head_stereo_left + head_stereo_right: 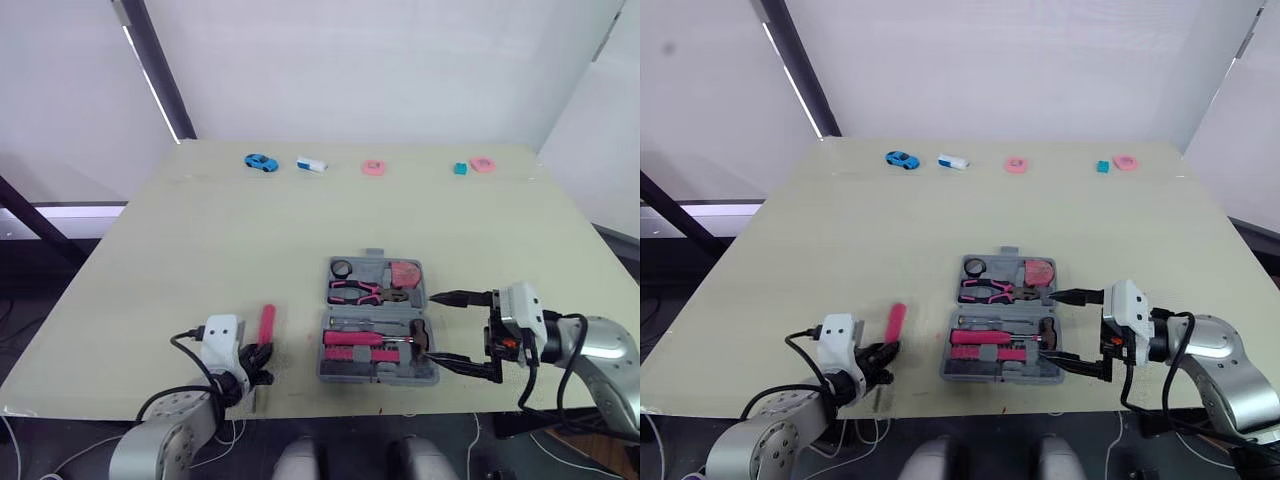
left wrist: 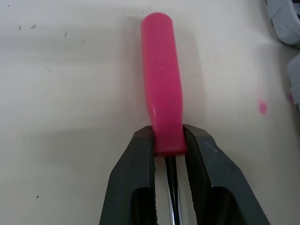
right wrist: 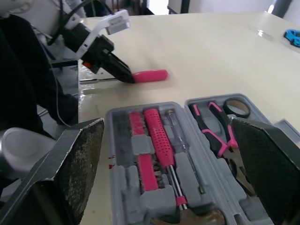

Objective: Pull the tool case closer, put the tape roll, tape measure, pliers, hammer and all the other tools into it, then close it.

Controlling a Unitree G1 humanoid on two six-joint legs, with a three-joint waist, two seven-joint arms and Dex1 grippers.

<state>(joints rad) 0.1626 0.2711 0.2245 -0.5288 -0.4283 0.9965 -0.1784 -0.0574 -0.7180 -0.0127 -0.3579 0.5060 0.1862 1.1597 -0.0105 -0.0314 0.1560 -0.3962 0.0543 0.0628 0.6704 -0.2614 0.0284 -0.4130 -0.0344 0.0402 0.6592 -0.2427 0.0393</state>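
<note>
The grey tool case point(image 1: 378, 361) lies open near the table's front edge. It holds a black tape roll point(image 1: 342, 268), a pink tape measure point(image 1: 404, 272), pink-handled pliers point(image 1: 362, 293) and a pink-handled hammer point(image 1: 360, 339). To the left of the case a screwdriver with a pink handle point(image 1: 266, 324) lies on the table. My left gripper point(image 2: 168, 139) is shut on the shaft end of that handle. At the case's right side my right gripper point(image 1: 431, 328) is open, one finger at each half of the case, with the hammer head between them.
Along the table's far edge sit a blue toy car point(image 1: 260, 161), a white block point(image 1: 311, 165), two pink pieces point(image 1: 373, 168) point(image 1: 483, 164) and a teal cube point(image 1: 460, 168). The front table edge runs just on the near side of both grippers.
</note>
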